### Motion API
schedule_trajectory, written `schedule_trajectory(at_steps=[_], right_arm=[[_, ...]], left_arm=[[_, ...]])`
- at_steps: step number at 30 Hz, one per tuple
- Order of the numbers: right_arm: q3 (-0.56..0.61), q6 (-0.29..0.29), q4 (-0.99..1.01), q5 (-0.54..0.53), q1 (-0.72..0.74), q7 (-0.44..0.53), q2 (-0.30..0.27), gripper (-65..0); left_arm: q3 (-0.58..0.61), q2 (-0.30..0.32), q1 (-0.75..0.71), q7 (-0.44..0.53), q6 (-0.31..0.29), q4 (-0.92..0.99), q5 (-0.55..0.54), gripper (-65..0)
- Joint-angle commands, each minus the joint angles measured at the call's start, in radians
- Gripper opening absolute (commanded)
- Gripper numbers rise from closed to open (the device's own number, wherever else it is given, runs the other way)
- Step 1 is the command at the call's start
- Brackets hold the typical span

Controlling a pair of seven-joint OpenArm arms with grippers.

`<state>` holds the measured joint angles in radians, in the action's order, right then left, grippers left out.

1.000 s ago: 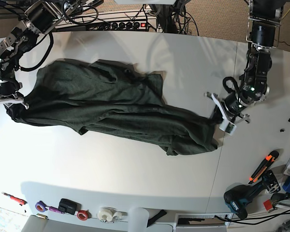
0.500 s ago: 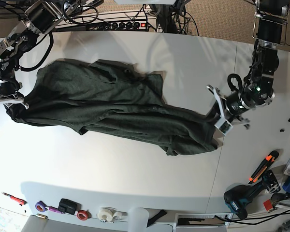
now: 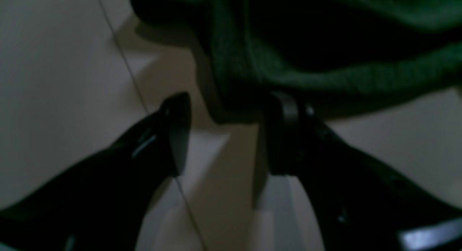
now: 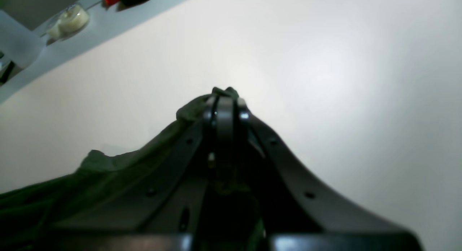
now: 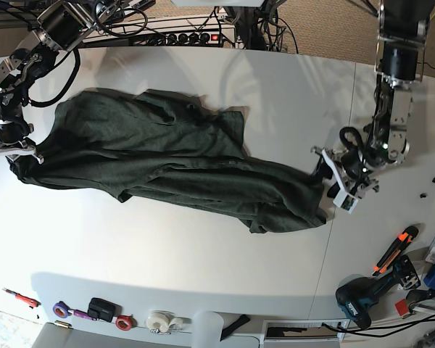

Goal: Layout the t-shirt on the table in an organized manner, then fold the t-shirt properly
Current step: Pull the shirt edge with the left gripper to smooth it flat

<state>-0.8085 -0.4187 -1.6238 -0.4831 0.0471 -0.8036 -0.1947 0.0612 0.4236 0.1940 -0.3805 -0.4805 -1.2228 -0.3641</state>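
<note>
The dark green t-shirt lies crumpled and stretched across the white table, from far left to centre right. My right gripper is shut on its left edge. In the right wrist view the gripper pinches a small peak of t-shirt well above the table. My left gripper stands open at the shirt's right end. In the left wrist view, the gripper has its fingers wide apart, with the t-shirt edge lying loose between the tips.
A thin seam crosses the table under the left gripper. Tape rolls, a drill and an orange-handled tool lie along the front and right edges. Cables and a power strip run along the back.
My left gripper has opened and let go of the shirt's right end, shifting a little. The right gripper keeps its hold and has not moved.
</note>
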Motion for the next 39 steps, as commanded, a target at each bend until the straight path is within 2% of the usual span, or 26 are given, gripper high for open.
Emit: schedule_trajectory(at_steps=[1,4,6,8,10,12,15,19,20,24,29,39], right_arm=[[-0.002,-0.007,-0.017,-0.017,0.014,0.029,-0.021,-65.0],[-0.002,-0.008,-0.017,-0.017,0.014,0.029,-0.021,-65.0],[-0.002,-0.008,-0.017,-0.017,0.014,0.03,-0.021,-65.0],[-0.002,-0.007,-0.017,-0.018,0.014,0.029,-0.021,-65.0],[-0.002,-0.007,-0.017,-0.017,0.014,0.03,-0.021,-65.0],[-0.002,-0.008,-0.017,-0.017,0.014,0.029,-0.021,-65.0],[-0.002,-0.008,-0.017,-0.017,0.014,0.029,-0.021,-65.0],[-0.002,-0.008,-0.017,-0.017,0.014,0.03,-0.021,-65.0],[-0.002,-0.008,-0.017,-0.017,0.014,0.029,-0.021,-65.0],[-0.002,-0.007,-0.017,-0.017,0.014,0.03,-0.021,-65.0],[-0.002,-0.007,-0.017,-0.017,0.014,0.03,-0.021,-65.0],[-0.002,-0.008,-0.017,-0.013,0.014,0.03,-0.021,-65.0]], left_arm=[[-0.006,0.008,0.025,0.014,-0.011,0.004,-0.007,-31.9],[-0.006,0.0,0.027,0.014,-0.038,0.014,-0.02,-32.2],[-0.006,0.0,0.024,0.014,-0.065,0.014,-0.048,-37.1],[-0.006,0.0,0.022,0.014,-0.072,0.014,-0.067,-45.3],[-0.006,0.0,0.022,0.018,-0.071,0.014,-0.071,-56.1],[-0.006,0.002,0.021,0.051,-0.071,0.014,-0.071,-65.0],[-0.006,0.006,0.023,0.068,-0.098,0.014,-0.071,-65.0],[-0.006,0.011,0.022,0.061,-0.208,0.014,-0.076,-65.0],[-0.006,0.012,0.022,0.051,-0.218,0.014,-0.094,-65.0],[-0.006,0.029,0.022,-0.01,-0.218,0.001,-0.223,-65.0],[-0.007,0.069,0.022,-0.094,-0.218,-0.056,-0.328,-65.0],[-0.007,0.129,0.004,-0.373,-0.218,-0.148,-0.649,-65.0]])
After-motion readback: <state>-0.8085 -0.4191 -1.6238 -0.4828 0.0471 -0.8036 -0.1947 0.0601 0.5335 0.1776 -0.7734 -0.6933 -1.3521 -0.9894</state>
